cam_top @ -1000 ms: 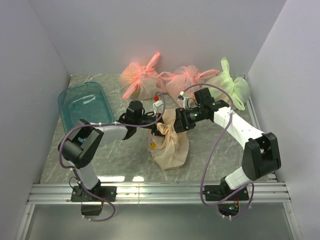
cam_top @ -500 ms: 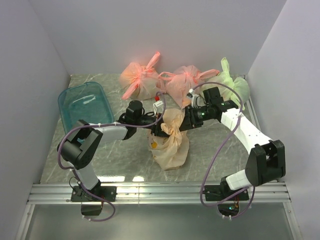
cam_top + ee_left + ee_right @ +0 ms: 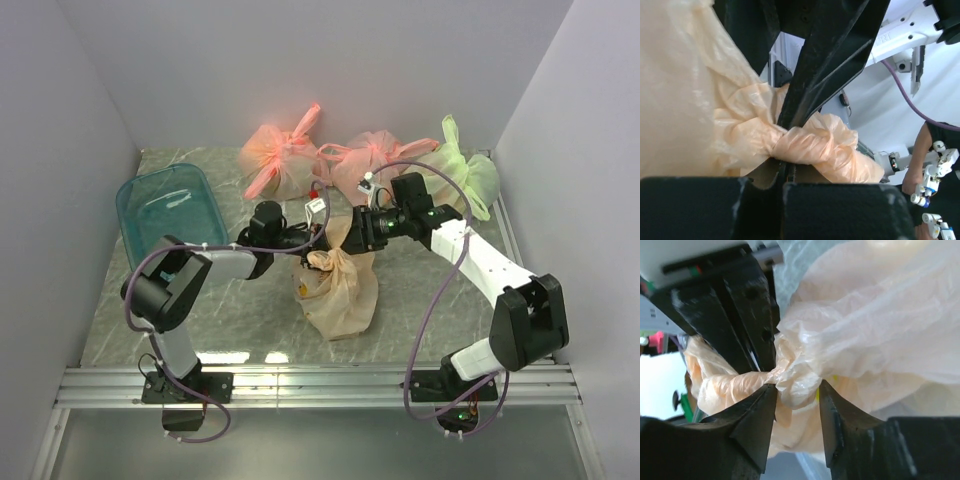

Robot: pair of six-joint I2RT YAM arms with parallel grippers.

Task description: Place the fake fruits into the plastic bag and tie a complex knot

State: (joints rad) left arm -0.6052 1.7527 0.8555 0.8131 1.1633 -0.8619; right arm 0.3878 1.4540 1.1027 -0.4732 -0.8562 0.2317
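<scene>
The plastic bag (image 3: 343, 295) lies mid-table, pale peach, its top twisted into a knot (image 3: 322, 262). Fake fruits show faintly through it as a yellow and red patch (image 3: 304, 290); the others are hidden. My left gripper (image 3: 308, 250) is shut on the bag's twisted strand (image 3: 810, 145), seen pinched at my left gripper (image 3: 786, 172) in its wrist view. My right gripper (image 3: 352, 232) stands open beside the knot. In the right wrist view my right gripper (image 3: 796, 385) has a bunch of bag plastic (image 3: 800, 375) between its spread fingers (image 3: 832, 425).
A teal bin (image 3: 165, 205) stands at the back left. Two pinker knotted bags (image 3: 280, 160) (image 3: 370, 160) and a light green bag (image 3: 462, 175) lie along the back wall. Walls close in on the left, the right and the back.
My right gripper swung out to the right, stretching the bag's top, then came back left to the knot. The left gripper stayed shut on the strand.
</scene>
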